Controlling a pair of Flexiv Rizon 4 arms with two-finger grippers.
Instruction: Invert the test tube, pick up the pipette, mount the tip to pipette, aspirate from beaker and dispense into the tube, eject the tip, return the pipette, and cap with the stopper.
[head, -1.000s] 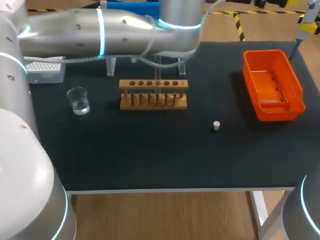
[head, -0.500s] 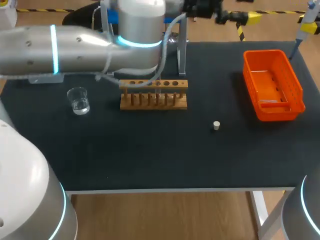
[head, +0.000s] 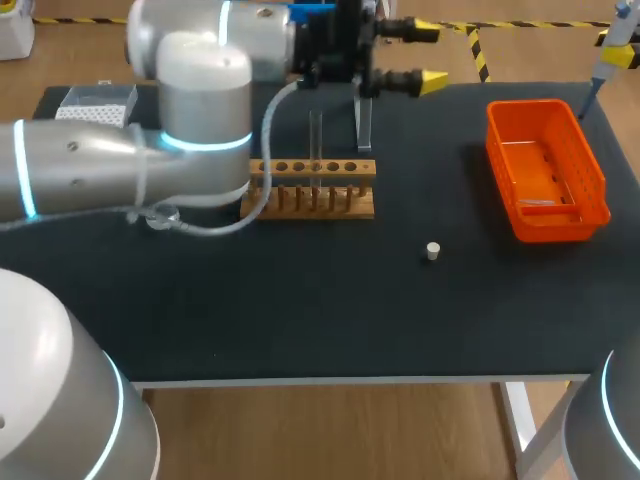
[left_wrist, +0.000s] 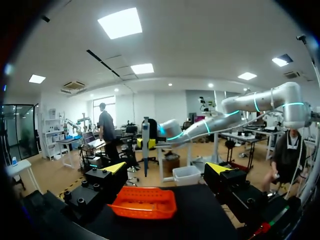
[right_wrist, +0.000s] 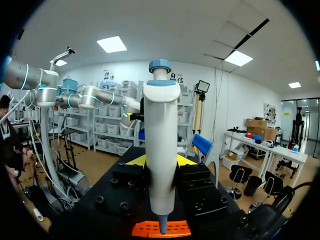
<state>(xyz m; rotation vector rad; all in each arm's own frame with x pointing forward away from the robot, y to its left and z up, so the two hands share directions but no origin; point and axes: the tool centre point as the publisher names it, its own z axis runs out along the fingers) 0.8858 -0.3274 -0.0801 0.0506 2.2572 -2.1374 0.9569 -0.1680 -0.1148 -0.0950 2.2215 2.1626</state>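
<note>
The left gripper (head: 425, 55) hung over the far edge of the desk (head: 300, 310), its two yellow-tipped fingers spread wide with nothing between them and pointing sideways toward the orange basket (head: 597, 178). In the left wrist view that basket lay ahead of the parted fingers, well apart from them. Just beside the gripper, nearer the desk's middle, the clear test tube (head: 315, 135) stood upright in the wooden rack (head: 307, 200), rising from one of its middle holes. The left arm crossed in front of the rack's left end and covered most of the beaker (head: 160, 217), of which only a sliver of glass showed. A white tip box (head: 95, 98) sat at the far left corner. The small white stopper (head: 432, 251) lay alone on the dark mat, between the rack and the basket and touching neither.

The right gripper (right_wrist: 161, 161) flanked the pipette (right_wrist: 161, 115), which stood upright with its point down over the basket's far end. Its body hid the inner faces of both fingers, so I could not tell whether they pressed on it or merely stood beside it.
</note>
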